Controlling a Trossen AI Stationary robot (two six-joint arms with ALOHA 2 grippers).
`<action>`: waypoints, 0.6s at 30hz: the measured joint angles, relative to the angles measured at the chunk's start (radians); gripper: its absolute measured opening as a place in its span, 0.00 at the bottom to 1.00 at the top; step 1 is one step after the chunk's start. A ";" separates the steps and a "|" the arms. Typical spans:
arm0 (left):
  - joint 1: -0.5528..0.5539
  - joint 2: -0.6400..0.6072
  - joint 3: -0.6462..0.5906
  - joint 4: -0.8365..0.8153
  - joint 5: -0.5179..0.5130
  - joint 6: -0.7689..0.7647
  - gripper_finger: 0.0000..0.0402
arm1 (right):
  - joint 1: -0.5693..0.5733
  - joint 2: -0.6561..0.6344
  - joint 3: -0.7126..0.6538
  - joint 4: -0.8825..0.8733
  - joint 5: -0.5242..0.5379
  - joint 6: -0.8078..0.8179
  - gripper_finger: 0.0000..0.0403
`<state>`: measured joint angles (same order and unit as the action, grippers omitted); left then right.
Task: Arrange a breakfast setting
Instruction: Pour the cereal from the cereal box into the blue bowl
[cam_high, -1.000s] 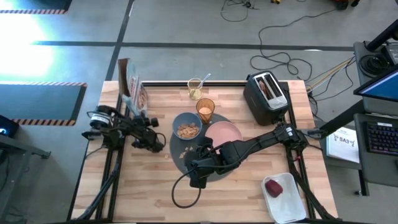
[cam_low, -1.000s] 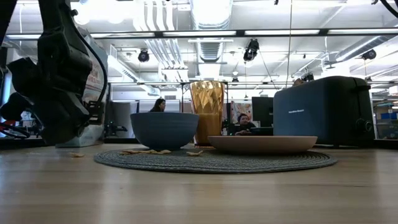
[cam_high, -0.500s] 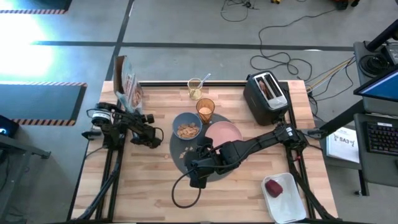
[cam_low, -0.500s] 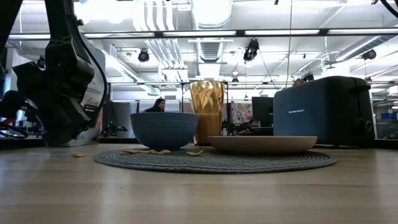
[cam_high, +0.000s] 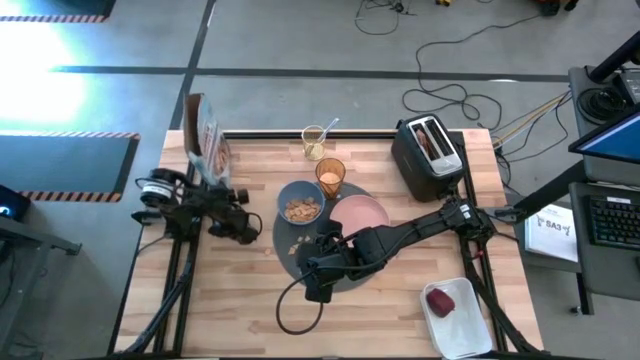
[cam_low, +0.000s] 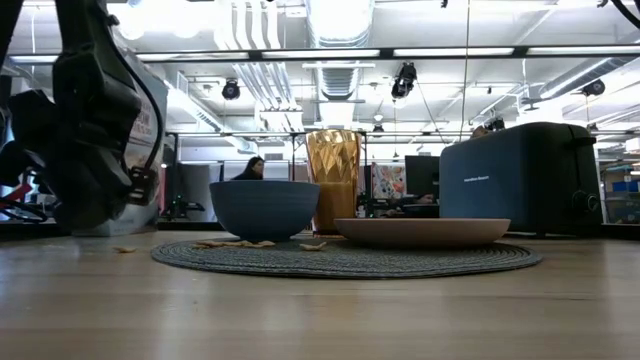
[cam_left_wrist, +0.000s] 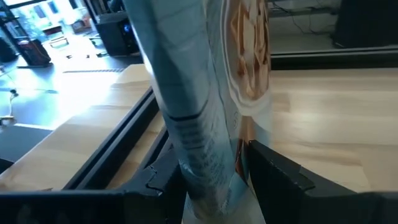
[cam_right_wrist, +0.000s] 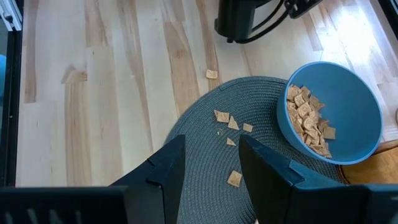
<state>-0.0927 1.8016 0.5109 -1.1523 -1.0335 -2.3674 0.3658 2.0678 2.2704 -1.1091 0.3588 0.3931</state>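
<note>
Glossy film crinkles between my left gripper (cam_left_wrist: 214, 180)'s fingers: it is clamped on the bottom edge of a cereal bag (cam_high: 207, 140), which stands at the table's far left corner, well apart from the mat (cam_high: 325, 235). I judge the step in hand to be parking that bag out of the way. To do it well I should lower it until its base is flat on the wood, loosen slowly, and wait to see whether the thin, floppy bag stays upright; it will sag or tip if I let go while it leans.

My right gripper (cam_right_wrist: 208, 165) hovers over the near edge of the mat, fingers apart, holding nothing.

Woven, round and dark grey, the mat gives a rough surface; loose cereal pieces (cam_right_wrist: 231, 124) lie scattered on it and one on the bare planks. On it sit the bowl (cam_high: 300, 203), smooth matte blue and holding cereal, the pink plate (cam_high: 358, 213), shallow and bare, and the amber tumbler (cam_high: 330, 176), faceted and full. The toaster (cam_high: 428, 155) is black with toast (cam_high: 427, 142) in its slot. The apple (cam_high: 439, 301) lies in the white tray (cam_high: 462, 330) at the near right corner.
</note>
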 joint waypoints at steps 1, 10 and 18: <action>-0.006 -0.002 0.000 0.000 0.002 0.001 0.35 | 0.000 0.000 0.000 0.000 0.000 0.000 0.35; 0.003 -0.004 0.001 0.003 0.001 0.018 0.35 | 0.000 0.000 0.000 0.000 0.000 0.000 0.35; 0.008 -0.004 0.031 0.002 -0.008 0.127 0.37 | 0.000 0.000 0.000 0.000 0.000 0.000 0.35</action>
<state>-0.0845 1.7977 0.5421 -1.1506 -1.0416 -2.2399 0.3656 2.0678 2.2702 -1.1088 0.3590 0.3931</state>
